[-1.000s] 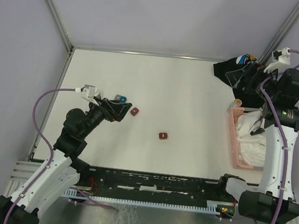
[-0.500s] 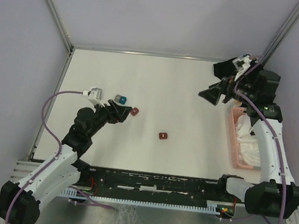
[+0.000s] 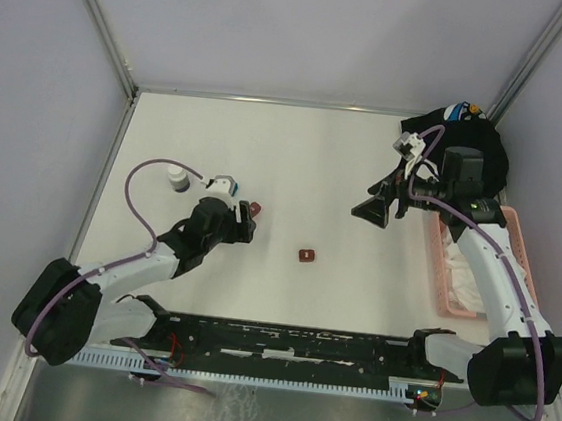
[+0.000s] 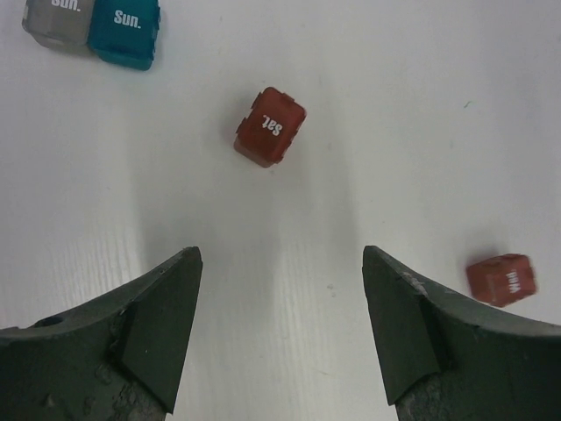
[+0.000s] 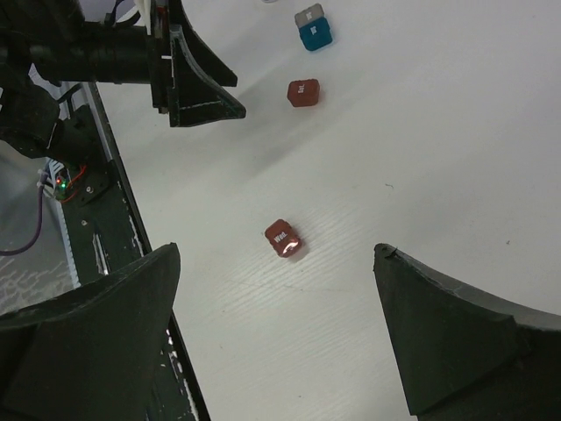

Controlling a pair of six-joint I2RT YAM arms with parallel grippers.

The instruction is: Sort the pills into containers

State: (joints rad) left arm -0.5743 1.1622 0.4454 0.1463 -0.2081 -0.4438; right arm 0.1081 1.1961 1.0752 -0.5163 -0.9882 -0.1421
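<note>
The left gripper is spread wide with nothing in it. Its two dark fingers frame only bare white table. Just ahead of the fingertips, in line with the gap between them but clear of both, lies the dark-red Sat. box. It is closed, label up, and turned at a slant.

Everything else is placed from the Sat. box. In the left wrist view a teal box marked "Sun." lies beyond it and to the left, near but apart. A grey box with the same label touches the teal one's left side. In the top view a small white bottle stands further left of the Sat. box, past the left arm's wrist.

The dark-red Wed. box, also closed, sits to the right of the Sat. box and nearer the arm bases, apart from it.

Further right, beyond the Wed. box, the right gripper is fully spread and empty. Its own camera shows the Wed. box in the gap between its fingers, though the box lies on the table well clear of them.

Well to the right of the Sat. box, at the table's right edge, sits the pink basket with white material inside. A black bag lies in the far right corner.
</note>
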